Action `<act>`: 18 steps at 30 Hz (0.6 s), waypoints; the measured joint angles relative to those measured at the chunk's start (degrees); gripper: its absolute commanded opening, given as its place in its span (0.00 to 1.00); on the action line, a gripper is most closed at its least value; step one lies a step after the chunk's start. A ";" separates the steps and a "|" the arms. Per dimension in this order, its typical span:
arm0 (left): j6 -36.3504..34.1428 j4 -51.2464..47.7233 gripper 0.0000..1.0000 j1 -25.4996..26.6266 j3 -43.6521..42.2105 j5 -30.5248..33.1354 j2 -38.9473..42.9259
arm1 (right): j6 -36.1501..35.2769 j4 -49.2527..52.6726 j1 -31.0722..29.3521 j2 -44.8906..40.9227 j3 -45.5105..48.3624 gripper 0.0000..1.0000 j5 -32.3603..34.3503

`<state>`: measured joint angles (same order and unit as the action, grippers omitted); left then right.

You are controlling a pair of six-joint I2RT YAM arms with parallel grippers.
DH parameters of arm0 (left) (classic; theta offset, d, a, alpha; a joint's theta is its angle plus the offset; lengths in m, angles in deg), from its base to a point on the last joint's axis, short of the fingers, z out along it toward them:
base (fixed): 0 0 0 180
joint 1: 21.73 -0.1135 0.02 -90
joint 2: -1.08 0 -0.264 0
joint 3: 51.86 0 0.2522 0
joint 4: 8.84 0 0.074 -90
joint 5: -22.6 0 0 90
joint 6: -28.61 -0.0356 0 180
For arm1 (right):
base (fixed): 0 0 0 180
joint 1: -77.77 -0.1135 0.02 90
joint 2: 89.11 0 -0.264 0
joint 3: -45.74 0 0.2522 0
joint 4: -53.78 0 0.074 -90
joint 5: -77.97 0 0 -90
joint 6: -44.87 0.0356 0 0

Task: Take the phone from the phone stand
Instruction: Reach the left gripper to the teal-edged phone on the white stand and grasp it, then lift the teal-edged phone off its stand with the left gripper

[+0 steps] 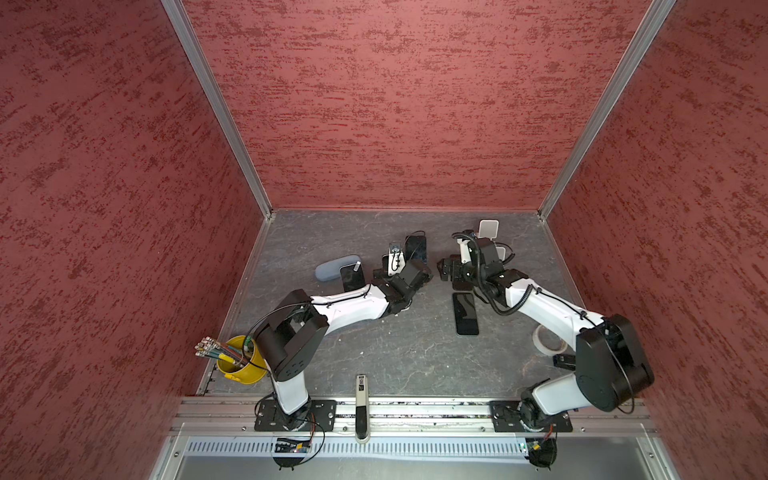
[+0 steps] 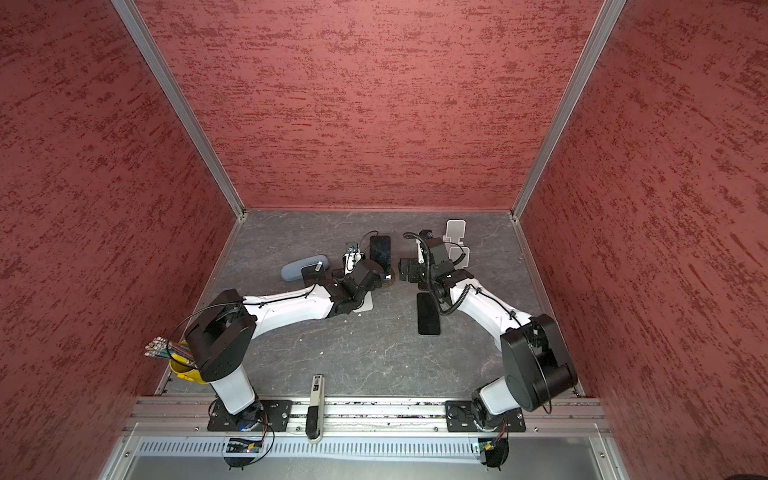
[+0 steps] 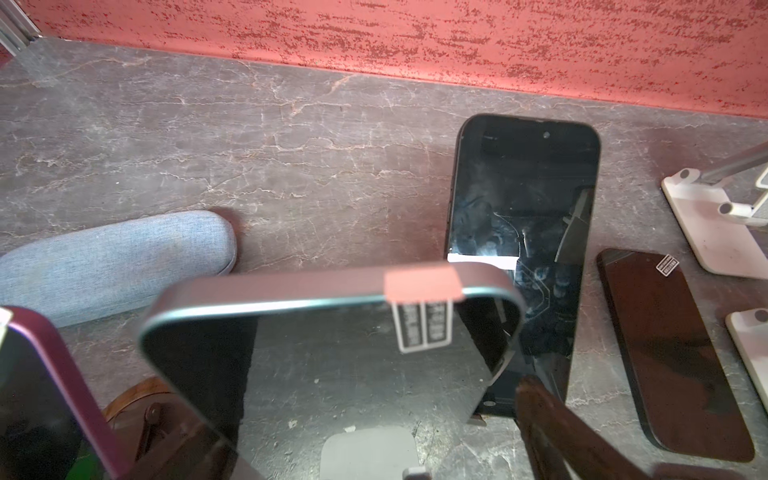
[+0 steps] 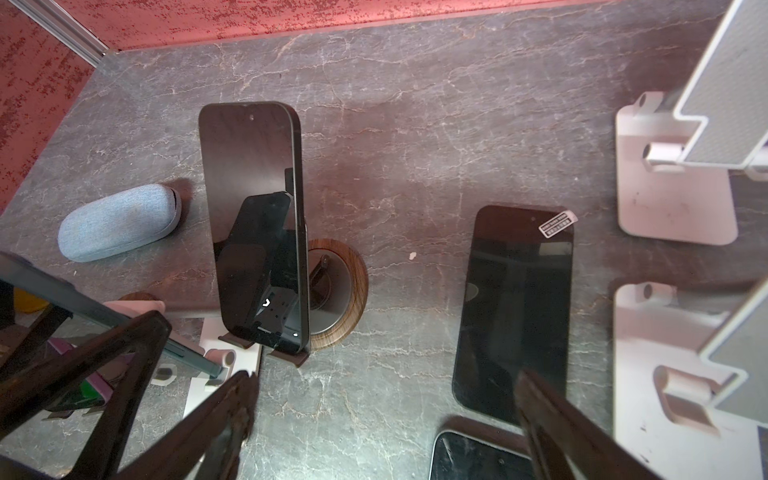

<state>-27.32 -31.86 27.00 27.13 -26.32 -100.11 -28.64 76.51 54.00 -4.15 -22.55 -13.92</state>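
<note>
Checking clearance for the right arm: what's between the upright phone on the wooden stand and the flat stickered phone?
Only bare table and one pale speck, past the round base of the wooden stand. The right wrist view shows it.

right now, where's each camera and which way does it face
Both top views: overhead, looking down on the grey marbled table; both arms show.
Left wrist: low, facing a pink-taped dark phone; both jaws show.
Right wrist: low, facing a black phone on a round wooden stand; both jaws show.
Wrist views share the light blue fabric case.
</note>
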 measured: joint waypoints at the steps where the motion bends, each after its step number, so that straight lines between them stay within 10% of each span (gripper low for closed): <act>1: 0.00 0.20 0.97 -0.13 0.00 0.09 0.00 | 0.00 -0.04 0.00 0.02 0.00 0.99 -0.02; 18: -0.92 1.60 0.66 -0.72 0.00 1.46 -0.50 | 0.00 -0.20 0.00 0.44 0.00 0.99 -0.31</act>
<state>-28.24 -30.27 26.28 27.13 -24.85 -100.61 -28.64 76.31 54.00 -3.71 -22.55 -14.23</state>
